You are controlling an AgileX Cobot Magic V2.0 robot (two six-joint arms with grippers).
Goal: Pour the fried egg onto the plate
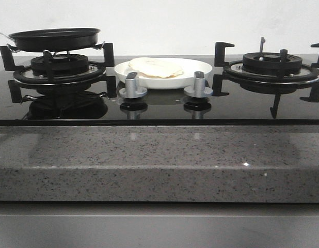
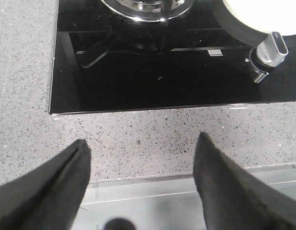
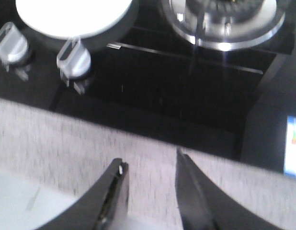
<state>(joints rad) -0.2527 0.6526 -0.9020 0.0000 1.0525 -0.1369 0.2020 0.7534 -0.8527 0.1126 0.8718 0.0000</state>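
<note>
The pale fried egg lies on the white plate at the middle back of the black glass hob, behind two silver knobs. The black frying pan sits level on the left burner, empty as far as I can see. Neither gripper shows in the front view. In the left wrist view my left gripper is open and empty over the speckled counter edge, with the plate's rim at a corner. In the right wrist view my right gripper is open and empty over the counter; the plate shows there too.
The left burner grate and the right burner grate stand up from the hob. Two silver knobs stand in front of the plate. A grey speckled stone counter runs along the front.
</note>
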